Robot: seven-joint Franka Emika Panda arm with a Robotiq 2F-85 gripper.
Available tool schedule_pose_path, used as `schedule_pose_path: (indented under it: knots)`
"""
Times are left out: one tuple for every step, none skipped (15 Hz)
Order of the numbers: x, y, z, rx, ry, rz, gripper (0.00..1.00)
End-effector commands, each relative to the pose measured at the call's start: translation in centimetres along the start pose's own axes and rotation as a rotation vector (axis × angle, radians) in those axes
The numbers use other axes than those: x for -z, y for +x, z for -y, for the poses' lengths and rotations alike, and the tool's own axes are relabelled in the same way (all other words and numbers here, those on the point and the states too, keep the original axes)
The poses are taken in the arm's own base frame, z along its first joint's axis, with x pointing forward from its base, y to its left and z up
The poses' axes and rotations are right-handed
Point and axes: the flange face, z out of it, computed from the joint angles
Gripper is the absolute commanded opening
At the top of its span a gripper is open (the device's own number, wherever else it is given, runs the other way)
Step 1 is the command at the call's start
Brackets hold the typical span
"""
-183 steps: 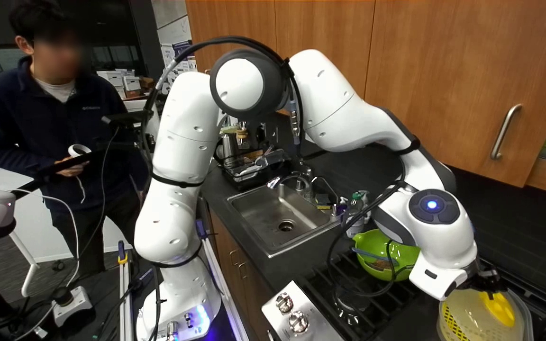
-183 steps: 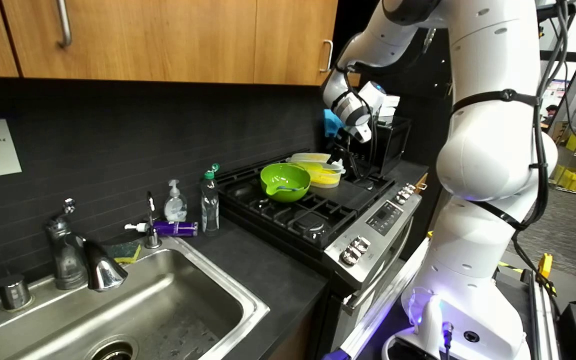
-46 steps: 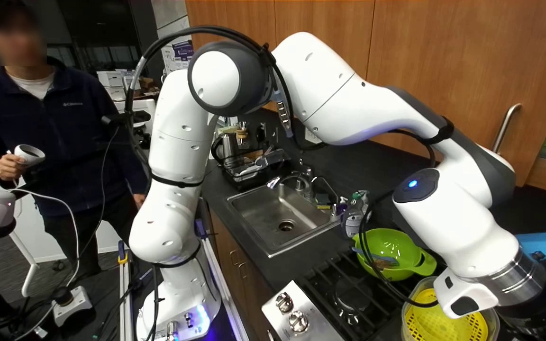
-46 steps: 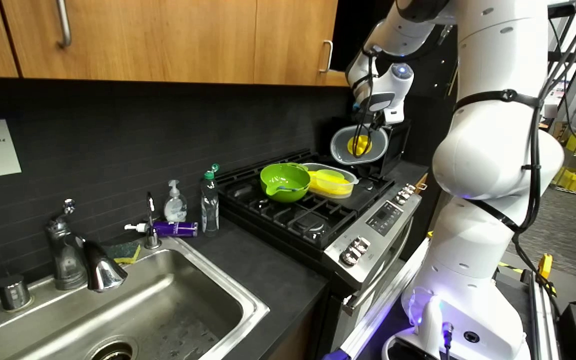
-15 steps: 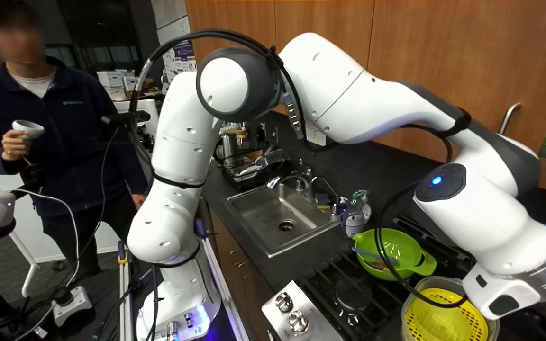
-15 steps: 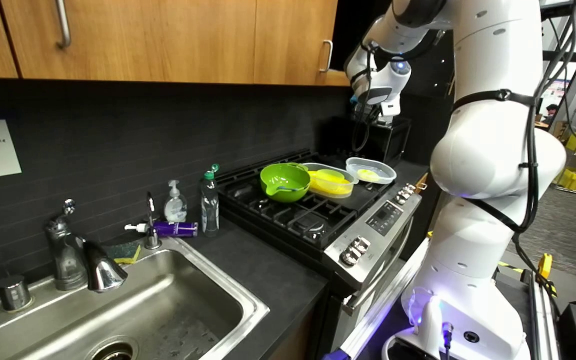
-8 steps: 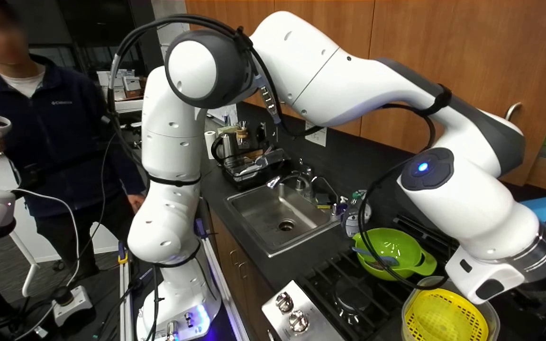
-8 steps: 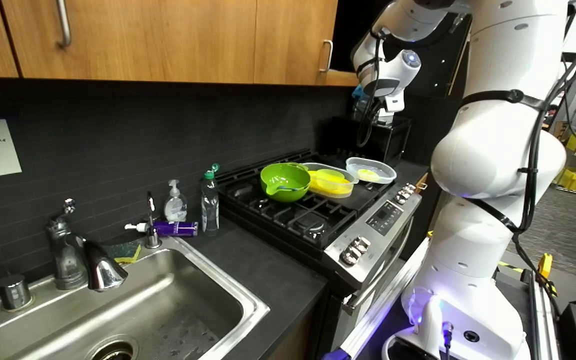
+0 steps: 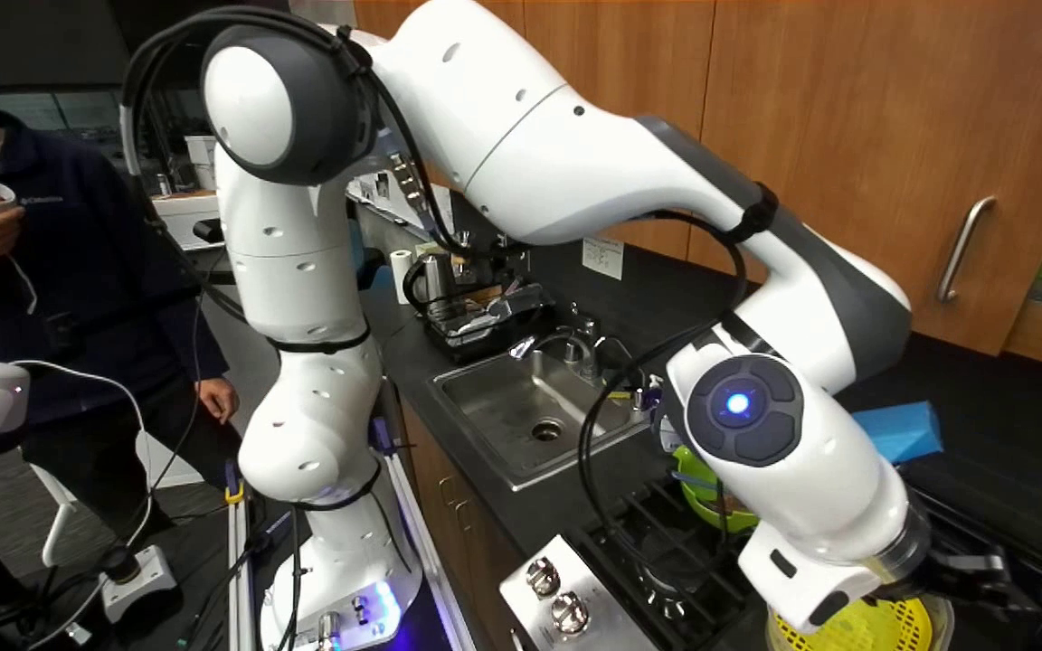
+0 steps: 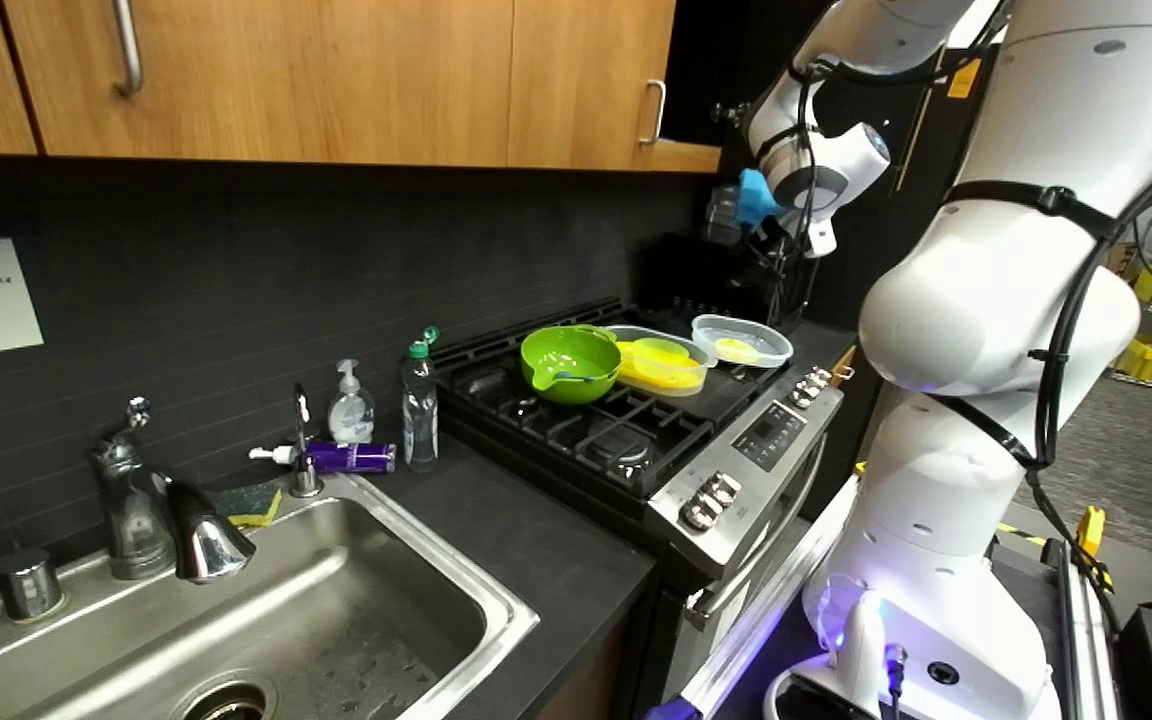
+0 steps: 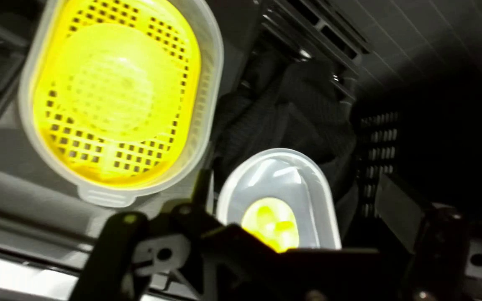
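The clear lid (image 10: 742, 342) lies below the end effector (image 11: 299, 196), its long axis left to right in an exterior view. The jaws stand far apart and grasp nothing. The clear container (image 11: 214, 83), holding a yellow colander (image 11: 109, 156), sits left of the lid; the green bowl (image 10: 561, 350) stands farther left.

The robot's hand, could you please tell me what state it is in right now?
Robot's hand: open in the wrist view, holding nothing.
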Motion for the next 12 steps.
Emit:
schedule_pose_path:
  knots:
    - [2.6,0.7,-5.2,0.142,-0.139,0.066,1.00]
    - [3.0,0.9,-6.5,0.190,-0.183,0.069,1.00]
    - [3.7,1.3,-8.0,0.239,-0.226,0.073,1.00]
    - [4.2,1.5,-9.2,0.294,-0.269,0.075,1.00]
    - [4.8,1.8,-10.2,0.352,-0.310,0.077,1.00]
    - [5.5,2.2,-11.2,0.414,-0.348,0.077,1.00]
    - [6.1,2.5,-11.8,0.479,-0.383,0.074,1.00]
    - [6.9,3.1,-12.3,0.542,-0.415,0.071,1.00]
    - [7.7,3.8,-12.3,0.606,-0.436,0.072,1.00]
    - [5.3,3.4,-11.6,0.524,-0.426,0.049,1.00]
    - [6.1,3.8,-11.9,0.556,-0.440,0.049,1.00]
    - [6.7,4.0,-12.0,0.571,-0.439,0.052,1.00]
